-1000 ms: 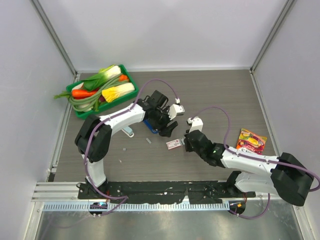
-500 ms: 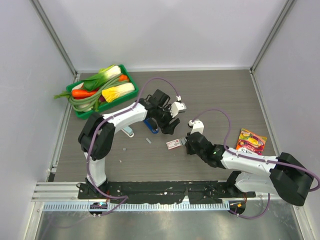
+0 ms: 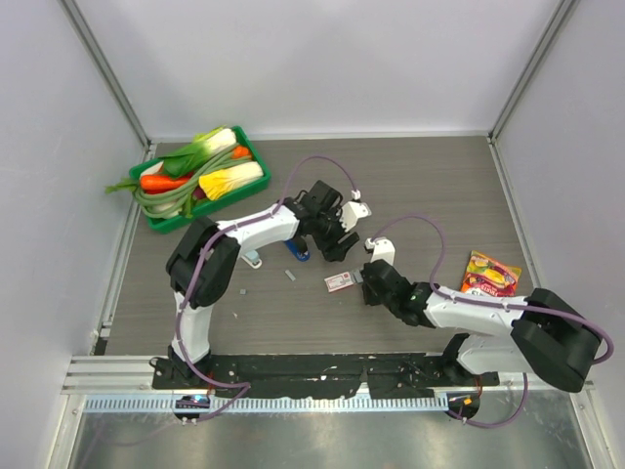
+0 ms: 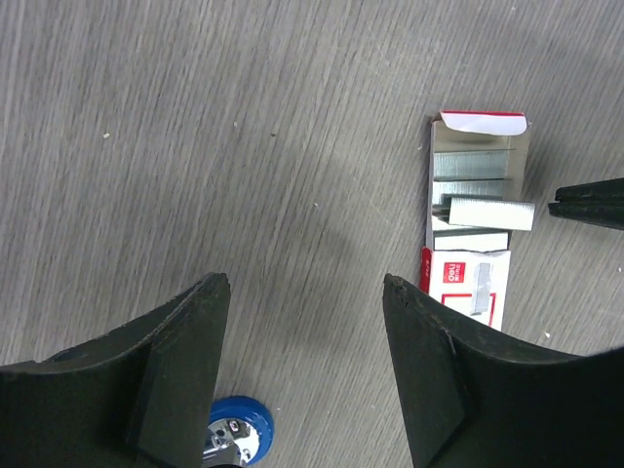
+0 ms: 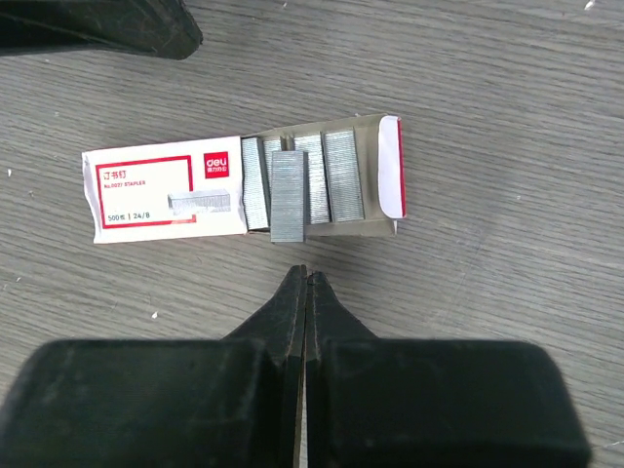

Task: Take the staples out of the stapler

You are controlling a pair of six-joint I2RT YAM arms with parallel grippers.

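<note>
A blue stapler (image 3: pixel 298 251) lies mid-table, partly under my left arm; its rounded blue end (image 4: pixel 234 439) shows by the left finger. My left gripper (image 3: pixel 332 252) (image 4: pixel 304 281) hangs open over bare table between the stapler and a red-and-white staple box (image 3: pixel 340 281) (image 4: pixel 473 229), holding nothing. A short silver-grey strip, the staples (image 3: pixel 290 276), lies on the table near the stapler. My right gripper (image 3: pixel 362 278) (image 5: pixel 306 273) is shut and empty, its tips just short of the open box (image 5: pixel 244 190), where one staple strip (image 5: pixel 288 197) lies across the others.
A green tray (image 3: pixel 161 219) of vegetables stands at the back left. A light-blue object (image 3: pixel 252 259) lies left of the stapler. A colourful snack packet (image 3: pixel 491 276) lies at the right. Small bits (image 3: pixel 241 290) dot the table.
My left gripper has drifted a little to the right, toward the staple box, still open. My right gripper has pulled slightly back toward the near edge, still shut.
</note>
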